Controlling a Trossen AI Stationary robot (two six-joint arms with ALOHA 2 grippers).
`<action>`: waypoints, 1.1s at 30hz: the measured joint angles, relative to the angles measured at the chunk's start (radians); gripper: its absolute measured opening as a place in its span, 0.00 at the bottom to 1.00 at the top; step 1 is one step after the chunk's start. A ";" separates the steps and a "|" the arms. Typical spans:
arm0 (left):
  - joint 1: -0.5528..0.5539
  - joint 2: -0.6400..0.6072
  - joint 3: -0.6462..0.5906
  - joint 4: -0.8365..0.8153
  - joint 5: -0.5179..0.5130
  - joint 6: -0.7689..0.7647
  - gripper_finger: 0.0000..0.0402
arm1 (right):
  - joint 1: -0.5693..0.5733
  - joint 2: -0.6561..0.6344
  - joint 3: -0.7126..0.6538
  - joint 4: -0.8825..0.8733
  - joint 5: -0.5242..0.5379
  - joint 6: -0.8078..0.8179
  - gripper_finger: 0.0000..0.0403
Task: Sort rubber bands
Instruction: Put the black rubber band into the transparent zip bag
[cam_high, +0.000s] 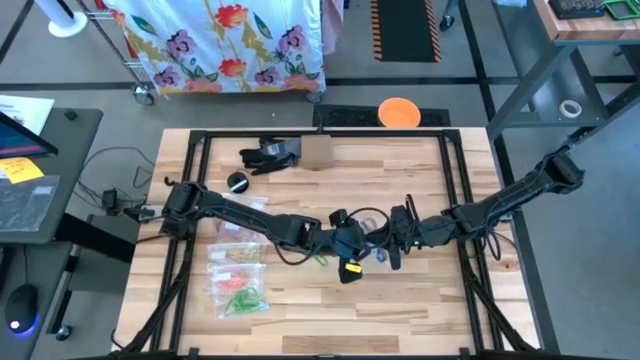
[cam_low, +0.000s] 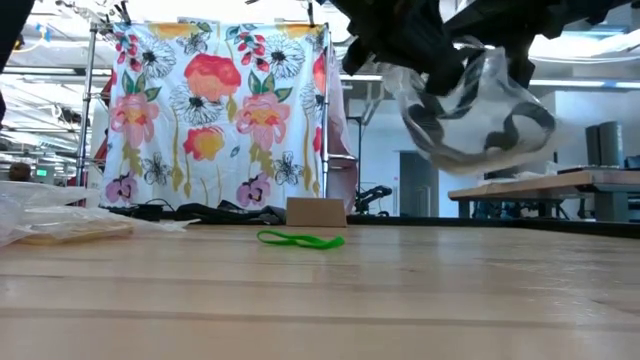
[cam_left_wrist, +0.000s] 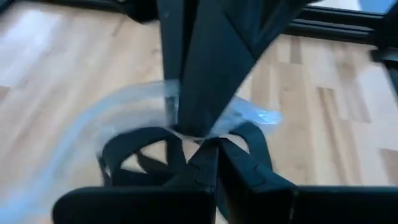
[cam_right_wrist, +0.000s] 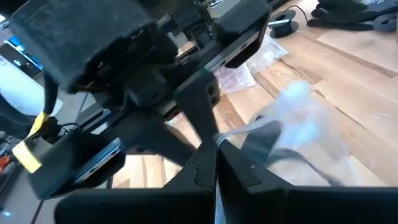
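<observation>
A clear plastic bag (cam_low: 470, 110) with dark rubber bands inside hangs above the middle of the table. Both grippers are shut on it and meet there tip to tip. My left gripper (cam_high: 358, 240) comes from the table's left, my right gripper (cam_high: 388, 240) from the right. In the left wrist view the bag (cam_left_wrist: 130, 118) spreads around my shut fingers. In the right wrist view the bag (cam_right_wrist: 298, 124) shows beyond my fingers. One green rubber band (cam_low: 300, 240) lies flat on the wood beneath, also seen from above as a green rubber band (cam_high: 318, 259). My left gripper pinches the bag's clear film (cam_left_wrist: 177, 127) between its two fingers, slanting down from the table's left. The bag is lifted clear and sags below. My right gripper pinches an edge of the film (cam_right_wrist: 242, 132) right beside the left fingers, coming nearly level from the table's right.
Clear bags of coloured bands (cam_high: 238, 280) lie at the table's left near side. A small cardboard box (cam_high: 316, 152) and a black object (cam_high: 268, 153) sit at the far edge. A black frame (cam_high: 200, 135) rims the table. A floral cloth (cam_low: 220, 110) hangs behind.
</observation>
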 joint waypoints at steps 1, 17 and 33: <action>0.003 0.000 0.000 0.003 0.018 -0.004 0.00 | 0.000 0.000 0.000 0.000 0.000 -0.001 0.00; 0.072 -0.008 0.014 -0.009 0.116 -0.059 0.00 | 0.063 0.001 0.000 -0.014 -0.009 -0.007 0.00; 0.061 -0.011 0.055 -0.041 0.092 -0.049 0.05 | 0.076 0.001 0.002 -0.065 -0.009 0.030 0.00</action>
